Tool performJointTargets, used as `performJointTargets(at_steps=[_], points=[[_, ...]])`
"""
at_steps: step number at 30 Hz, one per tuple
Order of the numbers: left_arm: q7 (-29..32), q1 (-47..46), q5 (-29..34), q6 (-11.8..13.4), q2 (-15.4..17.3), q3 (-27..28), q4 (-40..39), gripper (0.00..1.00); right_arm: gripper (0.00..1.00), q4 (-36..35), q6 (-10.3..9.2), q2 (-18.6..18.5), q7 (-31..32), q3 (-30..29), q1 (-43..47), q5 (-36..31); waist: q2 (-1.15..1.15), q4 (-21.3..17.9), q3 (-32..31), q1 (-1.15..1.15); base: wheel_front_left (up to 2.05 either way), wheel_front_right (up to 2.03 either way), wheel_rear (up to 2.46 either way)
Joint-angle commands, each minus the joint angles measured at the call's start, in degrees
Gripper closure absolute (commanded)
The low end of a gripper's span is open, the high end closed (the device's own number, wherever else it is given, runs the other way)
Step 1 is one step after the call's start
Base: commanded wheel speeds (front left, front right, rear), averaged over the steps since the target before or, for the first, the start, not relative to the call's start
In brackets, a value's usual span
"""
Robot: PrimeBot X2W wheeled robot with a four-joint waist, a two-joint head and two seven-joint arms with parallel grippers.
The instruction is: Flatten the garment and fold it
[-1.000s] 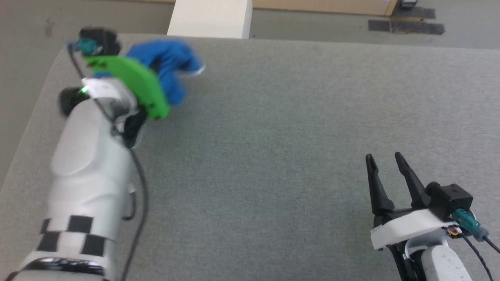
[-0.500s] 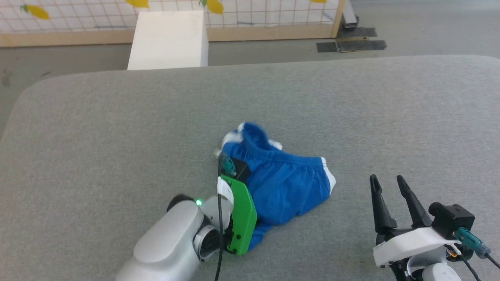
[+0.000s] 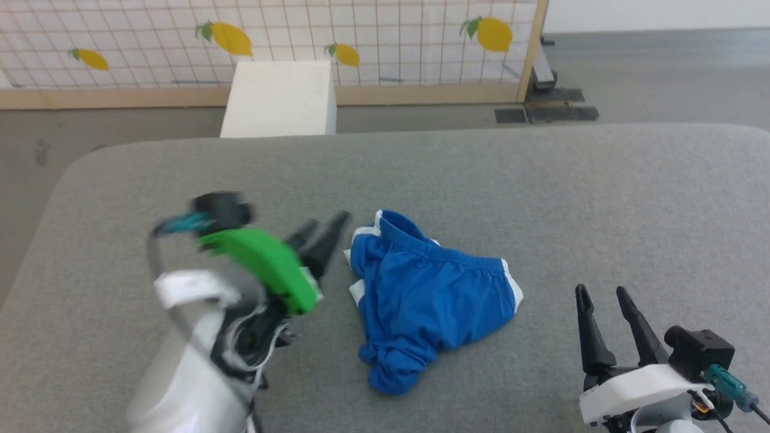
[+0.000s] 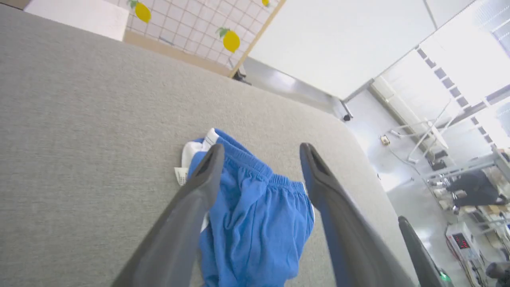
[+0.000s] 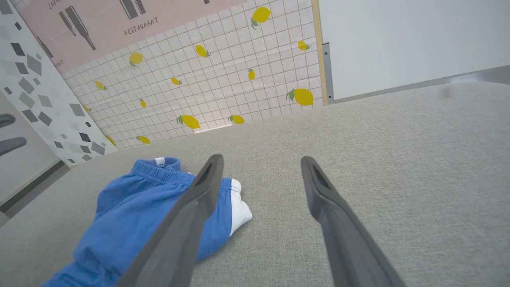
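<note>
1. Your garment (image 3: 430, 294) lies crumpled on the grey desk (image 3: 601, 192), just below the middle of the head view. Its waistband (image 3: 445, 255) runs along the top edge, white trim shows at both upper corners, and the lower left end is bunched into folds
2. Your left end effector (image 3: 328, 224) is left of centre in that frame, blurred, with its tips pointing up and to the right, just beside the garment's upper left corner. It does not touch the cloth
3. In the left wrist view, the left end effector (image 4: 259, 149) is spread wide and holds nothing. The garment (image 4: 255, 215) lies on the desk beyond the fingers
4. Your right end effector (image 3: 600, 290) is at the lower right of the head view, fingers parted and empty, near the garment's right edge but apart from it
5. In the right wrist view, the right end effector (image 5: 261, 159) is likewise spread over bare desk, and the garment (image 5: 135, 207) sits at the lower left, partly behind one finger
</note>
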Motion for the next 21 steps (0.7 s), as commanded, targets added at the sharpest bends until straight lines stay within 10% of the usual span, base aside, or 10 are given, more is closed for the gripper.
performJointTargets(at_steps=[1,9,15,21], points=[[-4.0,2.8,0.0,-0.2,0.2,1.6,-0.9,0.0,0.0,0.0,-0.09,0.0,-0.3,-0.1,0.8,0.3,0.0,1.3,-1.4,0.0,0.0,0.0,0.0],[-31.1,12.2,16.4,1.8,4.2,5.2,-1.0,0.0,0.0,0.3,-0.09,0.0,-0.2,-0.2,1.9,-0.2,0.0,3.2,-2.1,0.0,0.0,0.0,0.0],[-32.7,17.1,26.1,6.2,3.0,7.6,-3.3,0.0,0.0,1.2,-0.09,0.0,4.5,-1.5,0.5,-1.8,0.0,4.2,-1.6,0.0,0.0,0.0,0.0],[-32.7,19.2,31.9,5.5,1.7,9.7,-7.2,0.0,0.0,2.3,-0.09,0.0,21.0,-1.9,-7.6,-6.0,0.0,5.0,1.5,0.0,0.0,0.0,0.0]])
